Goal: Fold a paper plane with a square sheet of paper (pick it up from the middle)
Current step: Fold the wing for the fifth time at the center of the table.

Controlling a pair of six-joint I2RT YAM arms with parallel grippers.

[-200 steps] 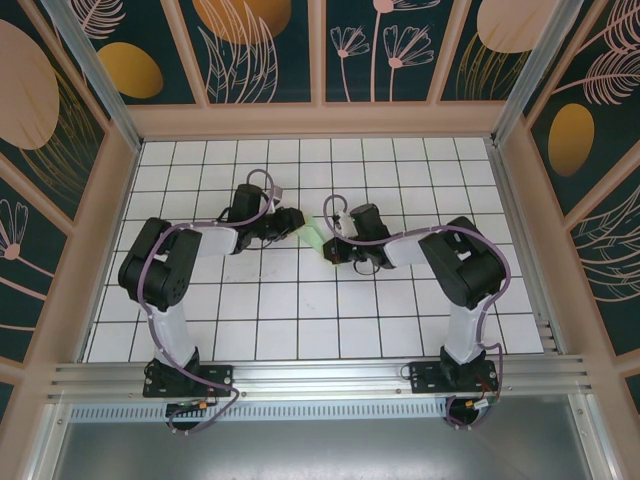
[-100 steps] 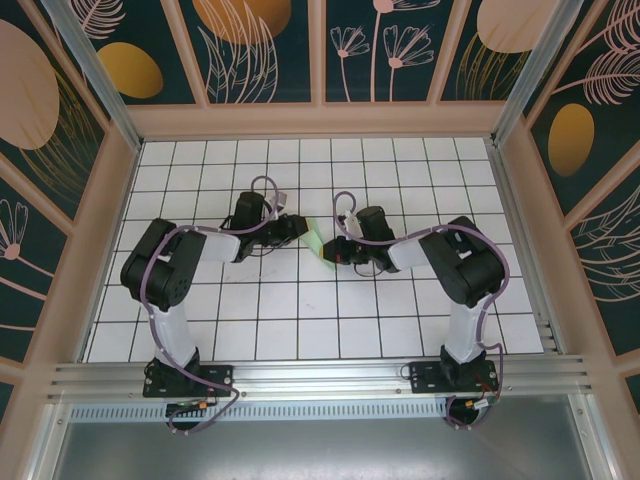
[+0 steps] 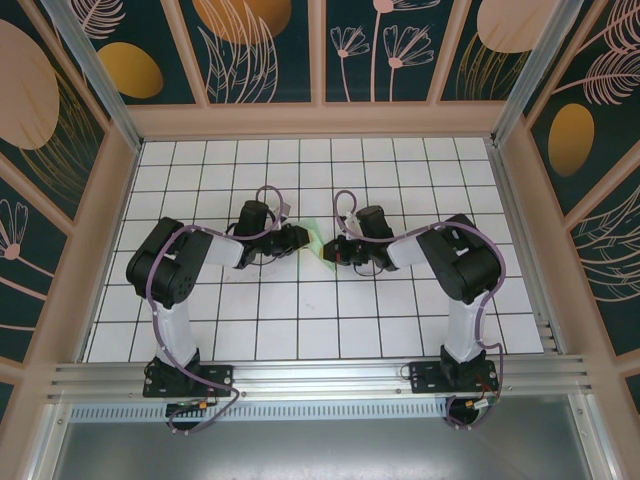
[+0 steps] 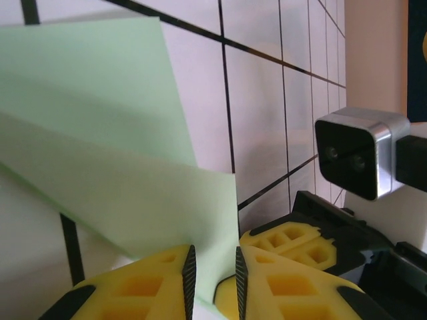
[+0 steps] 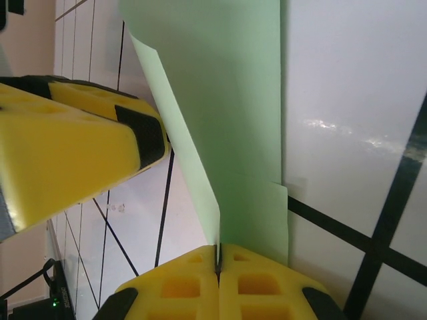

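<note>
Yellow-padded, the right gripper [image 5: 218, 257] is clamped tight on the folded square sheet of paper [image 5: 227, 100]. At its 9 o'clock, the left gripper [image 4: 213, 270] has jaws slightly apart around the paper's edge, above the middle of the tiled table [image 3: 300, 320].

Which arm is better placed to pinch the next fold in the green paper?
Left, probably. The right gripper is shut on the green paper, anchoring it; the left gripper has its jaws slightly apart around another edge, ready to pinch.
</note>
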